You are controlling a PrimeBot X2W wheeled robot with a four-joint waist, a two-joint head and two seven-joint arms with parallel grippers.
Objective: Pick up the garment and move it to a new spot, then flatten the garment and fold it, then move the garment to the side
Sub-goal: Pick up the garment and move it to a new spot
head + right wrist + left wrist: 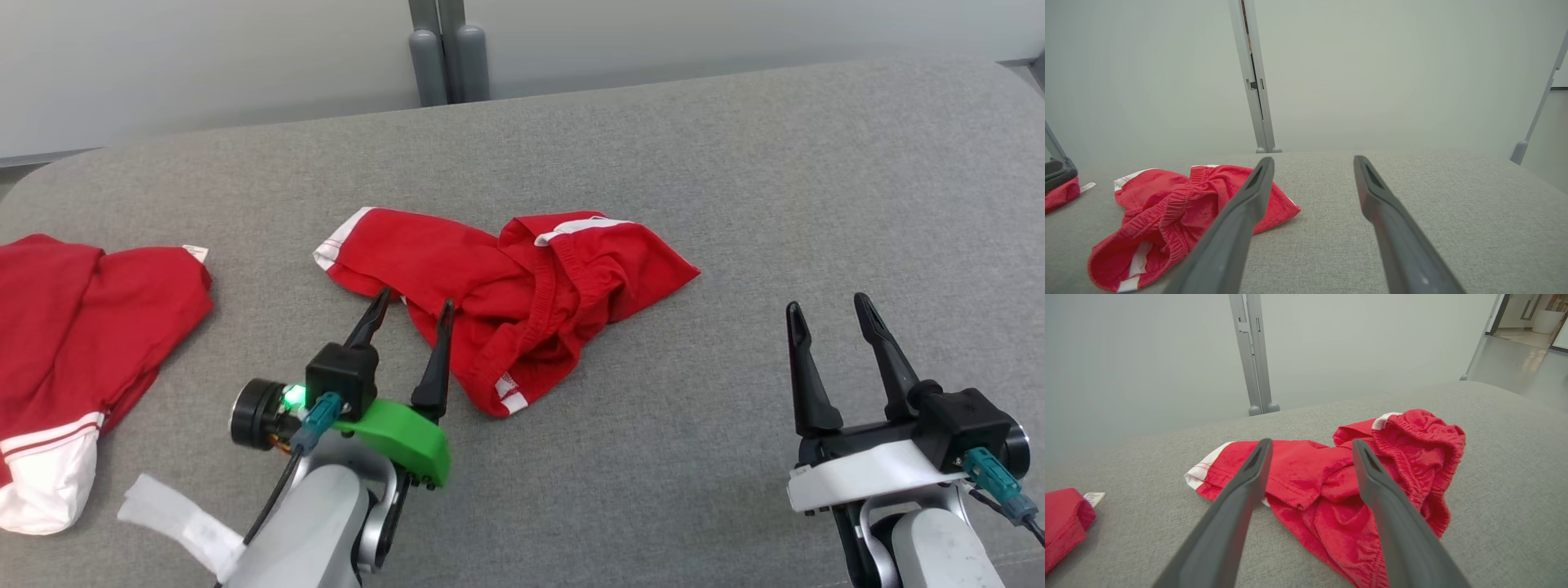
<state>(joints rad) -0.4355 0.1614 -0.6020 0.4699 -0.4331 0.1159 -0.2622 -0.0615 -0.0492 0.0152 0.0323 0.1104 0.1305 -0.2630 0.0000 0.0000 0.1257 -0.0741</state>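
The garment (506, 294) is a pair of red shorts with white trim, lying crumpled in the middle of the grey padded surface (735, 204). My left gripper (412, 304) is open, its fingertips just at the shorts' near left edge, nothing between them. From the left wrist, the garment (1331, 477) lies right beyond my left gripper (1310, 445). My right gripper (829, 309) stands open and apart, well to the right of the shorts. In the right wrist view the garment (1180, 208) lies left of my right gripper (1312, 161).
A second red garment with a white hem (73, 351) lies at the surface's left edge; its corner (1065, 518) shows from the left wrist. A grey post (447, 53) and pale wall stand behind the far edge. Bare grey surface spreads right of the shorts.
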